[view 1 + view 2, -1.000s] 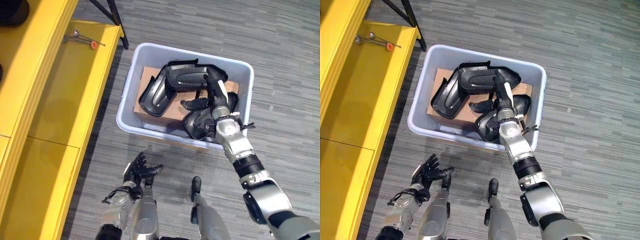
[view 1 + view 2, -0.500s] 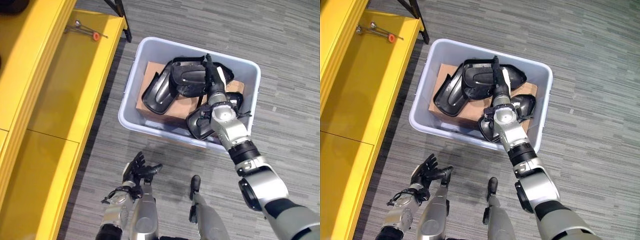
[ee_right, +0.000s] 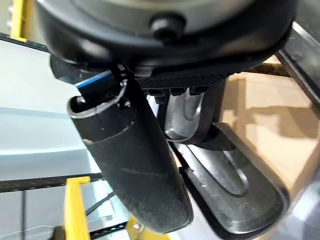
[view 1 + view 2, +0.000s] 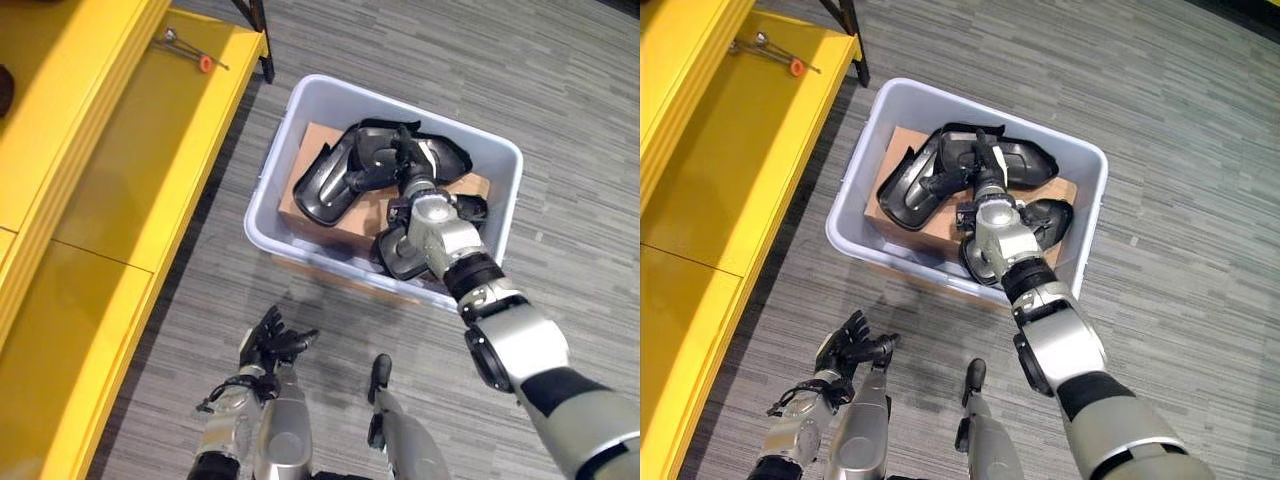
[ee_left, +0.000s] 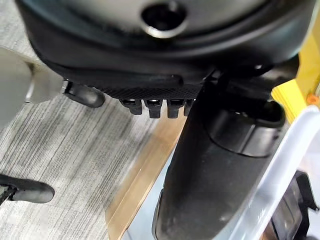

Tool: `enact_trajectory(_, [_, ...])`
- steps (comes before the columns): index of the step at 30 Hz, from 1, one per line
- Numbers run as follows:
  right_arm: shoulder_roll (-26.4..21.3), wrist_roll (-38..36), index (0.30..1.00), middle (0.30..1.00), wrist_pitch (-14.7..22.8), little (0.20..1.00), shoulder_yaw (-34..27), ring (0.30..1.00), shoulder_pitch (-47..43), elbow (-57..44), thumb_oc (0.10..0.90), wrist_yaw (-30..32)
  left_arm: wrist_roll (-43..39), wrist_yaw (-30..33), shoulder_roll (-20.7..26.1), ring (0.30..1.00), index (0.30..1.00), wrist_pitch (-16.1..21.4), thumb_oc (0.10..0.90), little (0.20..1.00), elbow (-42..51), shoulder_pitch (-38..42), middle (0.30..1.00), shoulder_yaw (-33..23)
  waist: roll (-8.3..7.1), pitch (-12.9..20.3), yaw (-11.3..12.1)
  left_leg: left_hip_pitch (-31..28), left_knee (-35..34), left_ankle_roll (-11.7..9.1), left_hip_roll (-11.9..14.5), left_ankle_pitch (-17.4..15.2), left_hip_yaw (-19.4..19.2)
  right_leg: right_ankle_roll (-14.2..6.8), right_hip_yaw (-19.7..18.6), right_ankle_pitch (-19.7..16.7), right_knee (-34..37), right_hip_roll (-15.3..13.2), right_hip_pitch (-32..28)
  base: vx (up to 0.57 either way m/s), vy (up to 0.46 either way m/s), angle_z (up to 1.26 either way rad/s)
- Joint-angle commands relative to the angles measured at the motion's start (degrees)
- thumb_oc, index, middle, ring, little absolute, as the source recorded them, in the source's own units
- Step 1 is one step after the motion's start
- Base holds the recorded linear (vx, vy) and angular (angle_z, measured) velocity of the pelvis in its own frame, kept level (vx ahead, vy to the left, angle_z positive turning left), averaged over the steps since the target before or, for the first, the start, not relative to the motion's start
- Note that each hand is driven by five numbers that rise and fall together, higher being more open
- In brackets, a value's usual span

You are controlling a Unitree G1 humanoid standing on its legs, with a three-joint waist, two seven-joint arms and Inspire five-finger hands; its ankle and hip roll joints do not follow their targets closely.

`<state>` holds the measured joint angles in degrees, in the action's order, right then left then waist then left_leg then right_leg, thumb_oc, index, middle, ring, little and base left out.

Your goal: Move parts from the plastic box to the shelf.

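Note:
A pale plastic box [image 4: 270,168] stands on the carpet and holds several black shell-shaped parts on a cardboard sheet [image 4: 318,142]. One long part [image 4: 325,188] lies at the left, a second [image 4: 443,156] at the back, a third [image 4: 392,252] near the front wall. My right hand [image 4: 405,168] reaches into the box, its fingers straight and lying on the back part where it meets the long one. Past the thumb [image 3: 135,165] in the right wrist view lies a black part [image 3: 235,177]. My left hand [image 4: 268,342] hangs low in front of the box, open and holding nothing.
A yellow shelf [image 4: 130,150] runs along the left of the box, its lower board bare except for thin metal tools with an orange tip [image 4: 192,52] at the far end. A black stand leg [image 4: 262,30] sits between shelf and box. Grey carpet lies all around.
My right hand has reached farther into the box, from the front part to the back one. The whole view has shifted. The left hand stays put.

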<state>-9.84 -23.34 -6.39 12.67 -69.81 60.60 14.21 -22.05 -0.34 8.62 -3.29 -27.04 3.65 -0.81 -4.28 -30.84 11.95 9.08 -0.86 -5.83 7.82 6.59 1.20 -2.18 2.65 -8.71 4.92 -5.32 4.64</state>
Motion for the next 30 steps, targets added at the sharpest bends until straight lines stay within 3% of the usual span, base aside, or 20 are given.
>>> enact_trajectory(1, [-3.5, -2.5, 1.000, 1.000, 4.7, 1.000, 1.1, 1.000, -10.4, -2.7, 0.900, -1.2, -0.4, -0.3, 0.0, 1.000, 1.000, 3.4, 0.900, 1.000, 6.9, -2.0, 1.000, 1.2, 1.00, 1.0, 0.5, -5.1, -3.2, 2.5, 0.0, -1.6, -1.8, 2.7, 0.4, 3.3, 0.1, -6.3, -3.9, 0.00, 0.000, 0.00])
enact_trajectory(7, [-6.4, -3.8, 1.000, 1.000, 3.9, 1.000, 0.9, 1.000, -12.5, 7.8, 0.900, -3.6, -1.0, 0.3, 0.4, 1.000, 1.000, 4.1, 0.900, 1.000, 8.5, -1.8, 1.000, 2.2, 2.83, 1.0, 2.9, -2.3, -1.9, 2.3, 0.1, -1.6, -1.0, 3.2, 1.9, 3.6, 0.1, -6.7, -2.5, 0.00, 0.004, 0.03])
enact_trajectory(20, [-17.0, -3.4, 1.000, 1.000, 3.6, 1.000, 5.3, 1.000, -14.9, 17.1, 0.900, -5.1, -1.4, 0.6, 0.6, 1.000, 1.000, 4.4, 0.900, 1.000, 9.8, -2.1, 1.000, 5.4, 6.55, 1.0, 4.4, 5.9, 0.4, 2.0, 0.3, -1.9, 0.6, 3.5, 3.9, 3.3, 0.1, -7.2, 2.1, -0.02, 0.000, 0.10])
enact_trajectory(30, [-17.0, -2.3, 1.000, 1.000, 3.0, 1.000, 5.3, 1.000, -9.6, 16.4, 0.900, -6.8, -1.7, 0.6, 0.1, 1.000, 1.000, 4.2, 0.900, 1.000, 9.1, -0.9, 1.000, 5.4, 6.03, 1.0, 3.3, 6.3, 0.9, 2.0, 0.8, -2.3, 0.7, 3.7, 3.5, 3.2, 0.1, -6.9, 2.5, 0.00, 0.000, 0.00])
